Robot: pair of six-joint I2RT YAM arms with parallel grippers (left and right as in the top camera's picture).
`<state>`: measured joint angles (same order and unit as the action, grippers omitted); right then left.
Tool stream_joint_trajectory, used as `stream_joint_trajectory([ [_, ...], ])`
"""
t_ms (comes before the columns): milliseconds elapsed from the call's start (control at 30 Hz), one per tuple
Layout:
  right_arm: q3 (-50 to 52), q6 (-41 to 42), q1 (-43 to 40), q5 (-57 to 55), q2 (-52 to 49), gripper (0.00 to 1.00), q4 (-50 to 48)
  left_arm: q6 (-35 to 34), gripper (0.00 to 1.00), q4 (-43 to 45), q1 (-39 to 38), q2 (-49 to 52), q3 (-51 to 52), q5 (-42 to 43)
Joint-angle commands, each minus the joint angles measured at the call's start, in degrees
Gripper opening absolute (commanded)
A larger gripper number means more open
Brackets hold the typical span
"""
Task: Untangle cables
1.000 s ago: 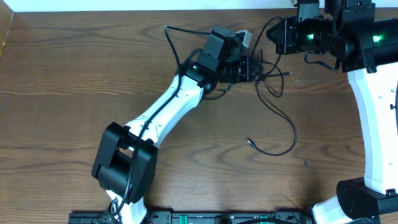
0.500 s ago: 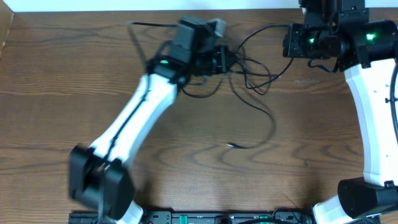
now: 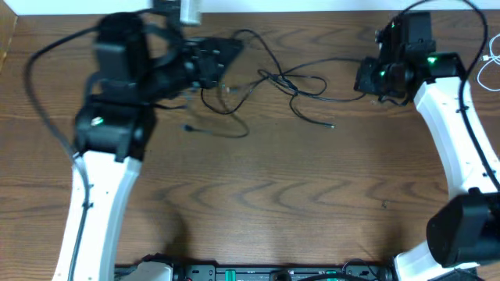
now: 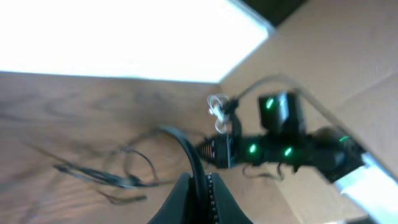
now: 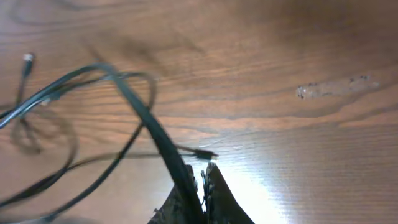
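Now we are pinching black strands of the cables with both jaws closed tight, left gripper and right gripper; the tangle is hanging in the air above the far table between them

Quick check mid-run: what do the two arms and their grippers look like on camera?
Both the left arm and right arm have white tubular links, boxy black joint housings with small green lights, and black wires looping alongside. The left gripper and right gripper have dark, narrow fingers.
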<state>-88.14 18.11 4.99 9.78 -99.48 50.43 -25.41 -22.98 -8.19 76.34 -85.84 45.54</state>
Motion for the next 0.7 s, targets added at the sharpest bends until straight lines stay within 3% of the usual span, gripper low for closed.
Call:
stream_joint_trajectory([
  [0,4.2,1.16,-1.42,-0.85,-1.77,0.01,-2.69,1.11,0.08,0.33,5.73,-2.84,-0.22,1.42],
  [367,8.83,0.04,-2.47,-2.8,-6.47,0.01,-4.92,1.03,0.07,2.47,15.96,-4.0,-0.22,-1.77],
  [533,8.87,-1.84,-2.91,-1.46,-6.6,0.01,-4.37,4.72,0.07,-3.63,17.16,-2.95,-0.2,-10.21],
  [667,8.87,-5.29,-2.73,2.99,-6.6,0.02,-4.17,8.61,0.07,-9.73,16.55,0.02,-0.2,-10.69],
])
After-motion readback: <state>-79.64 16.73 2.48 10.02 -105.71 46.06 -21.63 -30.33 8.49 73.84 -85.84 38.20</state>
